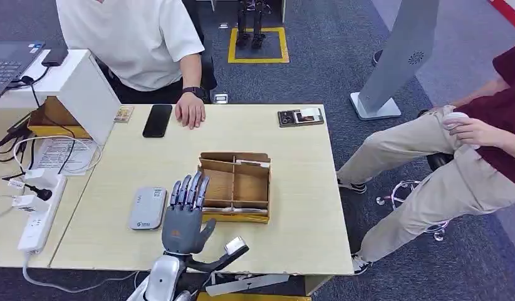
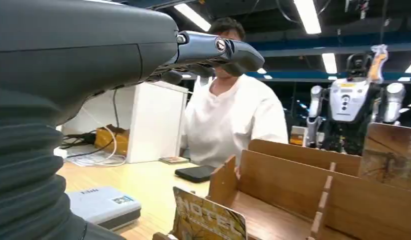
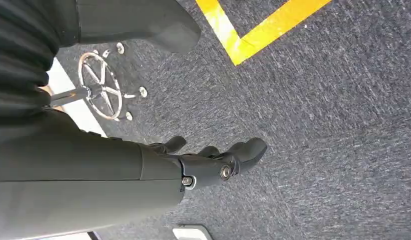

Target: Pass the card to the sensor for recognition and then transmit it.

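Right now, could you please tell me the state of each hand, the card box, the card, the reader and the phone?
left hand: open, holding nothing, over the table beside the box
right hand: holding nothing, hanging over the carpet
card box: open-topped, upright
card: standing in the box's near slot
reader: flat, nothing on it
phone: flat, screen dark

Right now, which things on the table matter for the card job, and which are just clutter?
For the job:
- hotel card
- wooden card box
- grey card sensor
- left hand, holding nothing

Lying about:
- black phone
- power strip
- small tray
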`<action>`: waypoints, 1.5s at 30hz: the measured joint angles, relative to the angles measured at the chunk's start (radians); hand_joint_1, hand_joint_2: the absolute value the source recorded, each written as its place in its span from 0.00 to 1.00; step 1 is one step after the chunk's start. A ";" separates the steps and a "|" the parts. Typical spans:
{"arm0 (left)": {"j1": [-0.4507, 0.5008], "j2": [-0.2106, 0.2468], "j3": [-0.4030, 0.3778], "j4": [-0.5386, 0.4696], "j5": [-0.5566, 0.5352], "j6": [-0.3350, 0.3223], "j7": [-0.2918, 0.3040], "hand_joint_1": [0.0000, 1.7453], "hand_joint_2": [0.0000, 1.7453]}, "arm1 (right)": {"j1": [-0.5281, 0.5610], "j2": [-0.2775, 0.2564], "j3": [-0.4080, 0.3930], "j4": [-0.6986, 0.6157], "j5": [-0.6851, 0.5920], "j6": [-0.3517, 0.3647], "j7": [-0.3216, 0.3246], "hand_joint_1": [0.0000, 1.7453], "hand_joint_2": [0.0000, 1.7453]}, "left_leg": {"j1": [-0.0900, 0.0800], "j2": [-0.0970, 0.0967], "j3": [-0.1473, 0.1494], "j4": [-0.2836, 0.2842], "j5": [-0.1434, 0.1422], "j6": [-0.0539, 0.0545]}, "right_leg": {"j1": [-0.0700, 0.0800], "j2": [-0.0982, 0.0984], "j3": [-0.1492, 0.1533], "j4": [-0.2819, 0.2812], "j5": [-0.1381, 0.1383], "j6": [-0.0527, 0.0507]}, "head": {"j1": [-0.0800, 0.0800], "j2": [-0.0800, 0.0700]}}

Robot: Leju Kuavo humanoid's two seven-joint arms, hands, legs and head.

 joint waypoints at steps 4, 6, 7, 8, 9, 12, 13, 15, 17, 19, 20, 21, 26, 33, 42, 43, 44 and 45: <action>0.000 0.000 0.000 0.000 0.000 0.000 0.002 0.00 1.00 | 0.000 0.000 0.000 0.000 0.000 0.000 0.000 0.00 1.00 | 0.000 0.000 0.000 0.000 0.000 0.000 | 0.000 0.000 0.000 0.000 0.000 0.000 | 0.000 0.000; 0.000 0.000 0.000 0.000 0.000 0.000 0.003 0.00 1.00 | 0.000 0.000 0.000 -0.001 0.000 0.000 0.000 0.00 1.00 | 0.000 0.000 0.000 0.000 0.000 0.000 | 0.000 0.000 0.000 0.000 0.000 0.000 | 0.000 0.000; 0.000 0.000 0.000 0.000 0.000 0.000 0.003 0.00 1.00 | 0.000 0.000 0.000 -0.001 0.000 0.000 0.000 0.00 1.00 | 0.000 0.000 0.000 0.000 0.000 0.000 | 0.000 0.000 0.000 0.000 0.000 0.000 | 0.000 0.000; 0.000 0.000 0.000 0.000 0.000 0.000 0.003 0.00 1.00 | 0.000 0.000 0.000 -0.001 0.000 0.000 0.000 0.00 1.00 | 0.000 0.000 0.000 0.000 0.000 0.000 | 0.000 0.000 0.000 0.000 0.000 0.000 | 0.000 0.000; 0.000 0.000 0.000 0.000 0.000 0.000 0.003 0.00 1.00 | 0.000 0.000 0.000 -0.001 0.000 0.000 0.000 0.00 1.00 | 0.000 0.000 0.000 0.000 0.000 0.000 | 0.000 0.000 0.000 0.000 0.000 0.000 | 0.000 0.000; 0.000 0.001 0.000 0.000 0.000 -0.001 0.005 0.00 1.00 | 0.000 0.000 0.000 -0.001 0.000 0.000 0.000 0.00 1.00 | 0.000 0.000 0.000 0.000 0.000 0.000 | 0.000 0.000 0.000 0.000 0.000 0.000 | 0.000 0.000; -0.001 0.002 0.000 0.000 0.000 -0.003 0.017 0.00 1.00 | 0.000 0.000 0.000 -0.001 0.000 0.000 0.000 0.00 1.00 | 0.000 0.000 0.000 0.000 0.000 0.000 | 0.000 0.000 0.000 0.000 0.000 0.000 | 0.000 0.000; -0.002 0.011 -0.001 0.000 0.000 -0.004 0.057 0.00 1.00 | 0.000 0.000 0.000 -0.001 0.002 0.000 0.003 0.00 1.00 | 0.000 0.000 0.000 0.000 0.000 0.000 | 0.000 0.000 0.000 0.000 0.000 0.000 | 0.000 0.000; -0.006 0.023 -0.004 0.000 0.000 -0.004 0.085 0.00 1.00 | 0.000 0.000 0.000 -0.001 0.002 0.002 -0.002 0.00 1.00 | 0.000 0.000 0.000 0.000 0.000 0.000 | 0.000 0.000 0.000 0.000 0.000 0.000 | 0.000 0.000; -0.015 0.035 -0.012 0.002 0.000 -0.008 0.105 0.00 1.00 | -0.001 0.000 0.000 -0.001 0.003 0.003 -0.005 0.00 1.00 | 0.000 0.000 0.000 0.000 0.000 0.000 | 0.000 0.000 0.000 0.000 0.000 0.000 | 0.000 0.000; -0.019 0.038 -0.016 0.005 0.000 -0.013 0.111 0.00 1.00 | -0.001 0.000 0.000 -0.001 0.004 0.003 -0.005 0.00 1.00 | 0.000 0.000 0.000 0.000 0.000 0.000 | 0.000 0.000 0.000 0.000 0.000 0.000 | 0.000 0.000; -0.023 0.042 -0.023 0.009 0.000 -0.015 0.115 0.00 1.00 | -0.001 0.000 0.000 -0.001 0.005 0.003 -0.005 0.00 1.00 | 0.000 0.000 0.000 0.000 0.000 0.000 | 0.000 0.000 0.000 0.000 0.000 0.000 | 0.000 0.000; -0.034 0.053 -0.045 0.036 0.000 -0.047 0.122 0.00 1.00 | -0.001 0.000 0.000 -0.001 0.006 0.003 -0.011 0.00 1.00 | 0.000 0.000 0.000 0.000 0.000 0.000 | 0.000 0.000 0.000 0.000 0.000 0.000 | 0.000 0.000; -0.036 0.051 -0.047 0.074 0.000 -0.066 0.064 0.10 1.00 | -0.001 0.000 0.000 -0.001 0.012 0.010 -0.010 0.00 1.00 | 0.000 0.000 0.000 0.000 0.000 0.000 | 0.000 0.000 0.000 0.000 0.000 0.000 | 0.000 0.000; -0.035 0.032 -0.047 0.132 0.000 -0.066 0.030 0.19 1.00 | -0.001 0.000 0.000 -0.001 0.018 0.012 -0.008 0.00 1.00 | 0.000 0.000 0.000 0.000 0.000 0.000 | 0.000 0.000 0.000 0.000 0.000 0.000 | 0.000 0.000; -0.035 0.031 -0.047 0.136 0.000 -0.066 0.027 0.19 1.00 | -0.001 0.000 0.000 -0.001 0.019 0.011 -0.007 0.00 1.00 | 0.000 0.000 0.000 0.000 0.000 0.000 | 0.000 0.000 0.000 0.000 0.000 0.000 | 0.000 0.000; -0.035 0.031 -0.047 0.138 0.000 -0.066 0.022 0.19 1.00 | -0.001 0.000 0.000 -0.001 0.019 0.011 -0.006 0.00 1.00 | 0.000 0.000 0.000 0.000 0.000 0.000 | 0.000 0.000 0.000 0.000 0.000 0.000 | 0.000 0.000; -0.035 0.029 -0.047 0.142 0.000 -0.065 0.020 0.19 1.00 | -0.001 0.000 0.000 -0.001 0.020 0.011 -0.006 0.00 1.00 | 0.000 0.000 0.000 0.000 0.000 0.000 | 0.000 0.000 0.000 0.000 0.000 0.000 | 0.000 0.000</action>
